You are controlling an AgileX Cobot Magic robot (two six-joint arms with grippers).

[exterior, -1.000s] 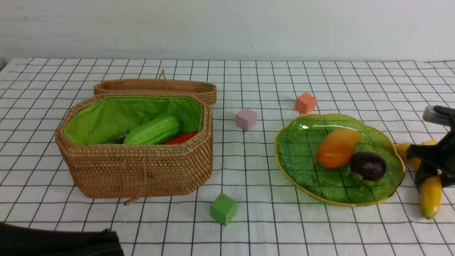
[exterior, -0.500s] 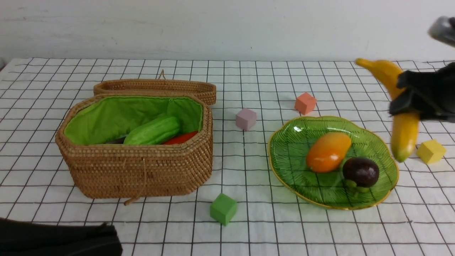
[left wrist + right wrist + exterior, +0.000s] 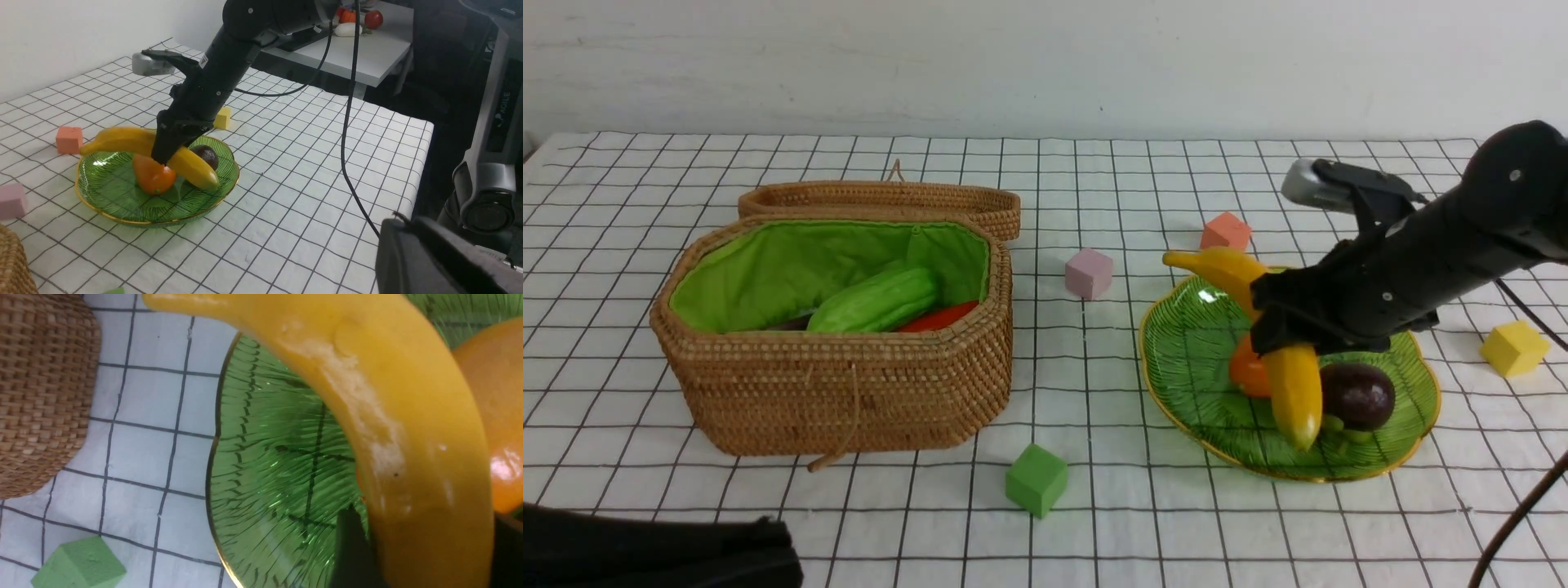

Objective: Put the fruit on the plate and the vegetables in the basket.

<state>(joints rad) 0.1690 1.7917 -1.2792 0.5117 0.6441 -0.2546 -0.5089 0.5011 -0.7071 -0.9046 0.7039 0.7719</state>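
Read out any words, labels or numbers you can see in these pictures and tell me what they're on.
"AGILE", running vertically: on the grey robot column at the edge of the left wrist view.
Small white sticker on the black right arm: too small to read.
Nothing readable on the fruit, dish, basket or cubes.

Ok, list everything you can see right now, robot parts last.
banana: 1, yellow, over the plate, between the right pincer's jaws
mango: 1, orange, on the plate
round fruit: 1, dark purple, on the plate
plate: 1, green glass
basket: 1, tan wicker, lid open
gourd: 1, light green, in the basket
carrot: 1, red-orange, in the basket
cubes: 4, pink, orange, yellow, green, on the cloth
right pincer: black, around the banana
left pincer: not in view
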